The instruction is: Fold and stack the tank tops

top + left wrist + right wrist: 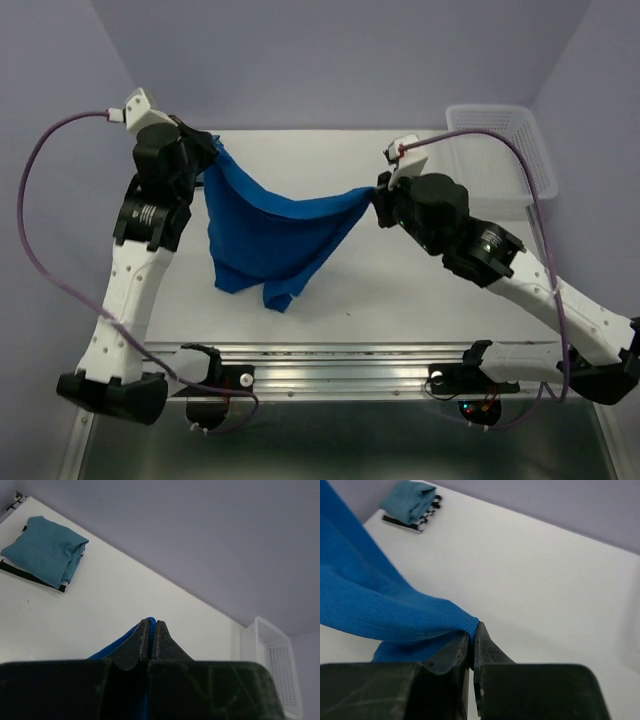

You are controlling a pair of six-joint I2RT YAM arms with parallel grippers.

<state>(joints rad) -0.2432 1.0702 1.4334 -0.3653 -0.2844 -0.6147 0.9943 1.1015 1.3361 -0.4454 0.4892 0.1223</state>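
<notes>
We see the soft, bright royal blue tank top (270,235) hanging in the middle of the top view, stretched between two claws. The left claw (151,626) is pinched tight on its upper left corner. The right claw (472,632) is pinched tight on its right corner. The top's bottom droops toward the white table (420,290); we cannot tell if it touches. In the upper left of both wrist views, the folded teal blue tank top (47,550) lies on the folded black-and-white striped tank top (417,525). A white plastic lattice basket (500,150) sits at the top view's upper right.
</notes>
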